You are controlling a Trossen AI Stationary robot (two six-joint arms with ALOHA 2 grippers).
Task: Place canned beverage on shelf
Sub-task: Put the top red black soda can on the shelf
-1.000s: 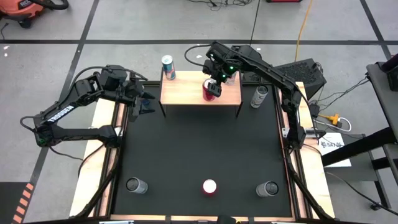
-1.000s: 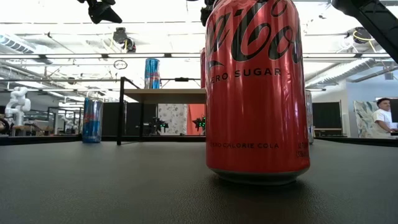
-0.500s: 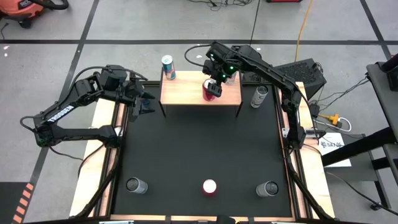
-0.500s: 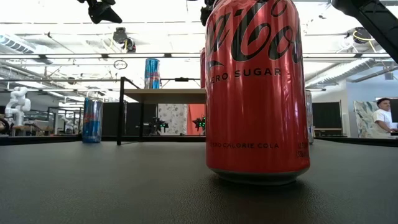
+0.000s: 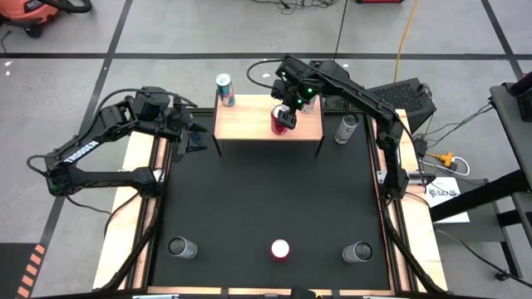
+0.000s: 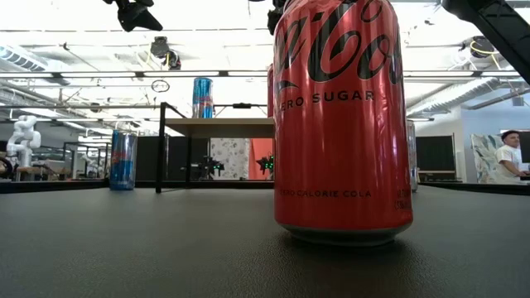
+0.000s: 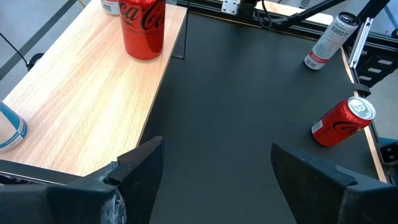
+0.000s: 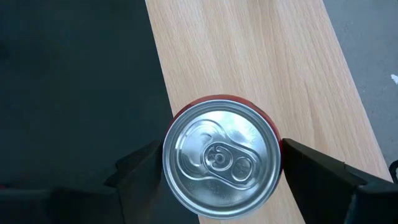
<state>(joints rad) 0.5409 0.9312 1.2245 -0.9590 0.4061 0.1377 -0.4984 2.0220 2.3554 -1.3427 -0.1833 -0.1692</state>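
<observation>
On the shelf (image 5: 268, 122), near its front edge, the red can (image 5: 280, 119) stands upright, directly beneath the right tool (image 5: 285, 121), whose fingers straddle it closely. The left tool (image 5: 193, 135) waits wide and empty beside the shelf's left end.

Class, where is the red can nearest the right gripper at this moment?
In the high view the red can stands upright on the shelf, at its front edge right of centre, between the fingers of the right gripper.
</observation>
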